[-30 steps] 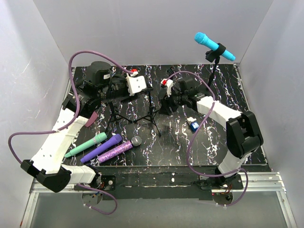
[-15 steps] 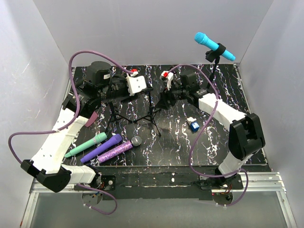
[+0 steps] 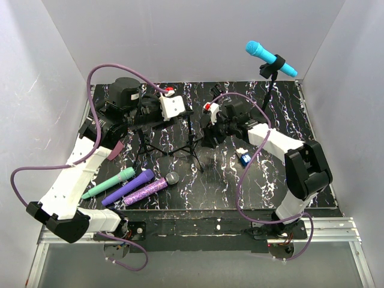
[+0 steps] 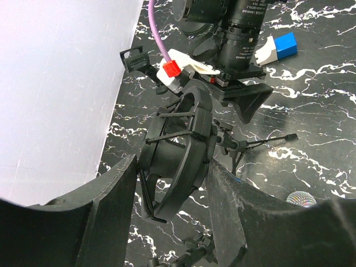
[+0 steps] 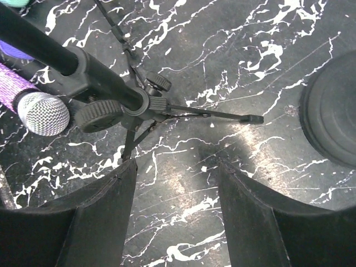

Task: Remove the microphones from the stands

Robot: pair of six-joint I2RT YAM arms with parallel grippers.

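Top view, microphone: the cyan microphone (image 3: pixel 270 58) sits tilted in the clip of the tall stand (image 3: pixel 268 90), at the far right corner of the table (image 3: pixel 288 180).
Top view, right gripper: the right gripper (image 3: pixel 208 137) hangs low over mid-table, fingers spread and holding nothing. The cyan microphone is at 1 o'clock from it, well apart.
Top view, left gripper: the left gripper (image 3: pixel 183 115) is clamped on the shock mount (image 3: pixel 188 114) atop the tripod stand (image 3: pixel 193 144). The cyan microphone is at 2 o'clock, far across.
Top view, in the way: the right arm's own wrist and its purple cable (image 3: pixel 252 99) lie between the right gripper and the tall stand.
Top view, around: the green microphone (image 3: pixel 109 183), purple microphone (image 3: pixel 128 186) and glitter microphone (image 3: pixel 150 189) lie side by side at 7 o'clock from the tripod stand. A blue-and-white block (image 3: pixel 243 157) is at 4 o'clock from the right gripper.
Left wrist view: both fingers (image 4: pixel 222 211) press the shock mount's ring. The right arm's wrist is at 12 o'clock, close by.
Right wrist view: the open fingers (image 5: pixel 100 222) frame bare table. The tripod stand's hub is at 11 o'clock, and the glitter microphone's silver head is at 10 o'clock.
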